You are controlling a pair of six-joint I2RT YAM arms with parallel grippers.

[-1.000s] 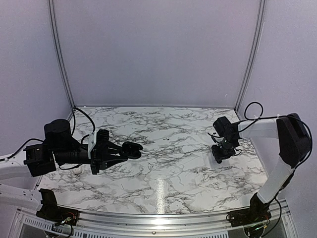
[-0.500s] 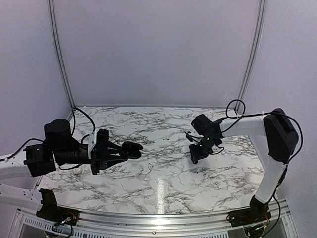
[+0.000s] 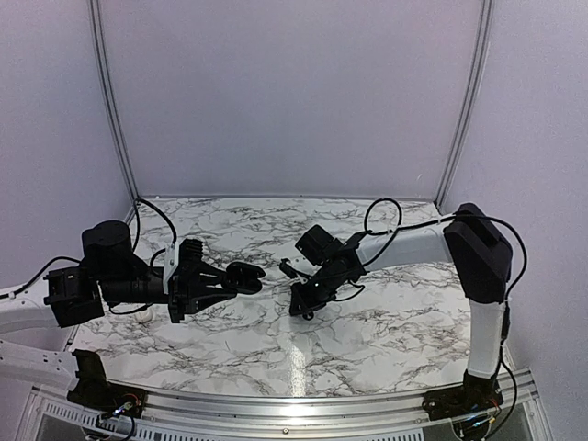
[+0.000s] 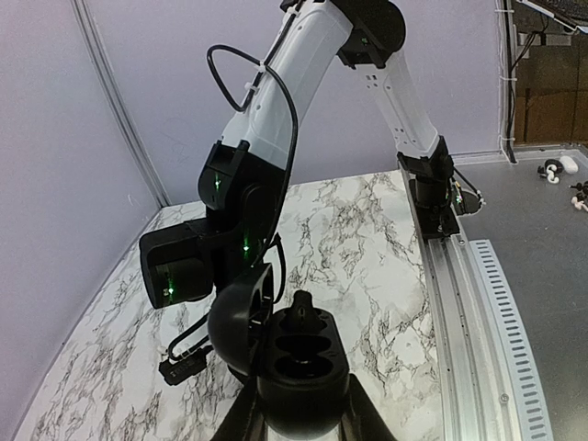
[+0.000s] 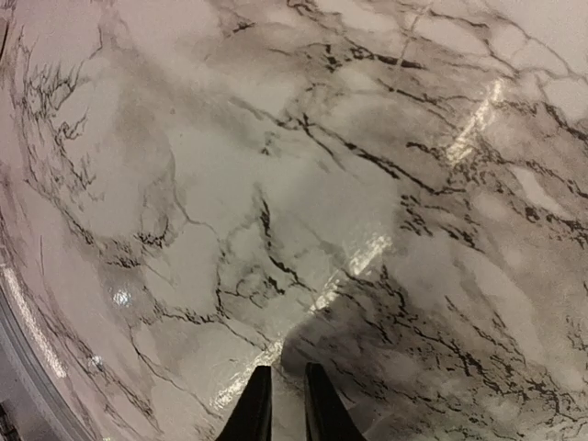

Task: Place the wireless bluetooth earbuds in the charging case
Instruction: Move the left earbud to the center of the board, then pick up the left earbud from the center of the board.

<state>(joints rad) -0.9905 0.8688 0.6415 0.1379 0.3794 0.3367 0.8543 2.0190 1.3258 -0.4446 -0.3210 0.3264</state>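
Currently logging marble table (image 3: 367,340): open surface all round the charging case (image 4: 296,354), with the metal rail (image 4: 459,303) edge well apart from it, so ample room for approach. Holding the case clamped in left gripper (image 4: 299,418), raised, with lid swung back and wells up, presumably to present them for loading. Down at the table top, well below the case: right gripper (image 3: 299,308), jaws nearly together, only a slit between. Cannot make out the earbuds, and none sits pinched.
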